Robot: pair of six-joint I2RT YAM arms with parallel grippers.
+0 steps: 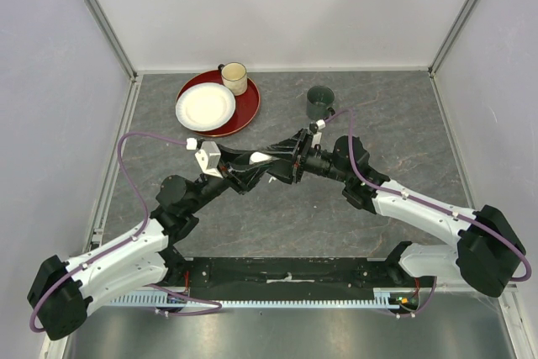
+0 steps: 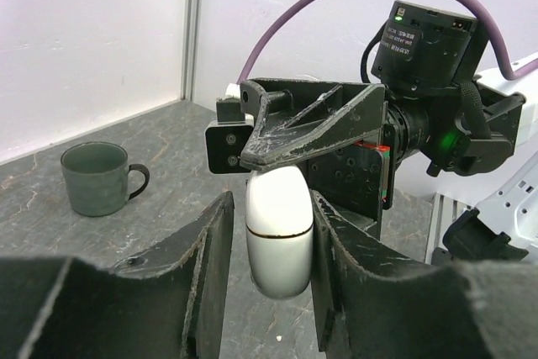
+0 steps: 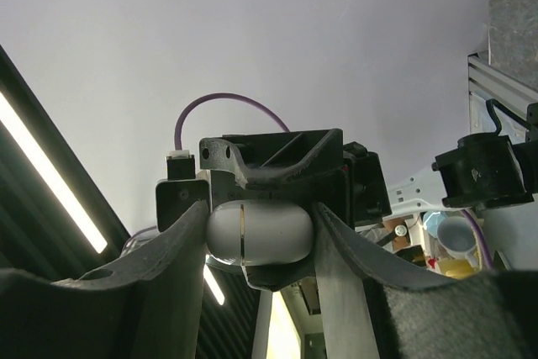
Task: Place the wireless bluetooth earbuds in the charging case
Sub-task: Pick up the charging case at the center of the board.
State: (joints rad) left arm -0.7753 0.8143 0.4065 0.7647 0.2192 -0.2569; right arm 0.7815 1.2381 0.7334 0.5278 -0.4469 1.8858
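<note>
A grey marbled table carries a red tray far left and what looks like a dark green mug far centre.

Blocked at centre by left gripper and right gripper, nose to nose, only the right clamped on charging case. At 11 o'clock: red tray bearing white plate and cream mug. At 1 o'clock: green mug, near right wrist. Open table at 3, 6, 9 o'clock.

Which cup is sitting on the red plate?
The cream cup, standing at the back edge of the red plate beside the white plate. The dark green cup stands apart, straight on the grey table.
</note>
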